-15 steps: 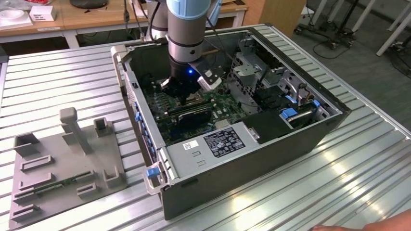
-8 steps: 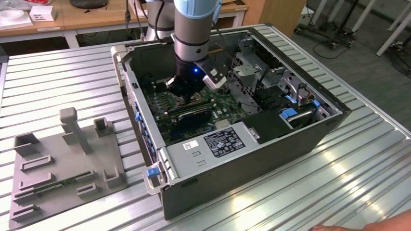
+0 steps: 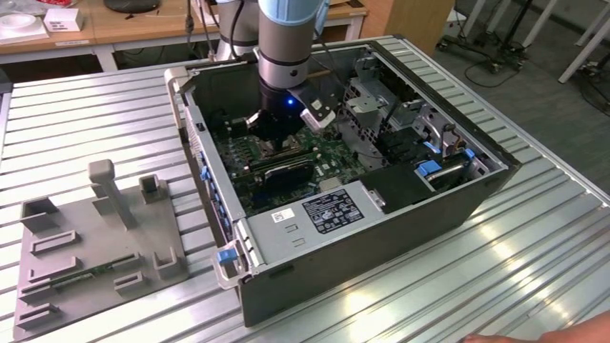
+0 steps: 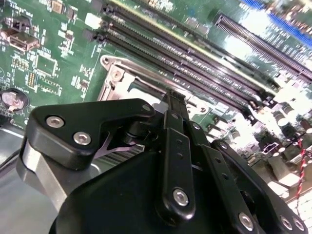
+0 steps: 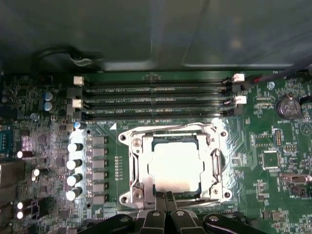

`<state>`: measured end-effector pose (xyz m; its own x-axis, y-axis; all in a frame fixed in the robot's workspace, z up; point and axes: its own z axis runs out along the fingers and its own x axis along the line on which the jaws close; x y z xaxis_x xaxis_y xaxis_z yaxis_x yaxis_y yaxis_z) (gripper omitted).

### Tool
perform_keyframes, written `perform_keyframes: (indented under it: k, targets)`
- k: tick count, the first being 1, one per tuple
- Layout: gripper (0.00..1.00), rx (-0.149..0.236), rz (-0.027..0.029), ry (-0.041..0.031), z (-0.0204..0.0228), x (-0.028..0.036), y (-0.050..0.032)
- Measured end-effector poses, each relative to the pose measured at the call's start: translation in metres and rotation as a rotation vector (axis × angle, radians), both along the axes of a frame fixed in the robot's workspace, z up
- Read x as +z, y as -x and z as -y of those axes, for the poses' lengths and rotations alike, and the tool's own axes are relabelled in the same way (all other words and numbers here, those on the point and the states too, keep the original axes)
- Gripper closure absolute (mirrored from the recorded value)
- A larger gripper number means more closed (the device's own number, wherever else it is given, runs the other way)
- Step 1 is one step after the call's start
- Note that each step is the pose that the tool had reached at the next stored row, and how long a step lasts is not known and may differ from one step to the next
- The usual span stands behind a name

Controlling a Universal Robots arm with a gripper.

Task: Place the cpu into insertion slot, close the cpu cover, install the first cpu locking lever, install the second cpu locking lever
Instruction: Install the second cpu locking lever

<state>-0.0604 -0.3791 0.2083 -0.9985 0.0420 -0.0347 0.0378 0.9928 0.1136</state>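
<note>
In the first wrist view the cpu (image 5: 175,167) lies flat inside the insertion slot (image 5: 138,168), with the cpu cover (image 5: 174,130) down around it like a frame. The gripper (image 5: 165,199) sits at the socket's 6 o'clock edge, so the chip lies toward 12 o'clock from it. Its two fingers are pressed together and hold nothing. The chip is square, so it has no long side; its edges run even with the long memory slots (image 5: 156,101) at 12 o'clock.

A ribbed aluminium table (image 3: 86,121) is carrying everything. An open computer case (image 3: 381,236) is lying on its side on it. Just beside the case, toward the exterior view's left, a grey fixture plate (image 3: 91,246) with upright posts and small holders is resting flat on the table.
</note>
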Motion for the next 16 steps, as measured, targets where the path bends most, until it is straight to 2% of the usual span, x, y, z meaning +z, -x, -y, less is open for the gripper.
perform_keyframes:
  k: [9,14,16]
  targets:
    - [0.89,0.000,0.0000,0.0000,-0.0172,0.0000,-0.0016]
    - [0.89,0.000,-0.0002,-0.0001,-0.0195,0.0001,-0.0091]
    - [0.89,0.000,-0.0008,0.0002,-0.0196,0.0017,-0.0098]
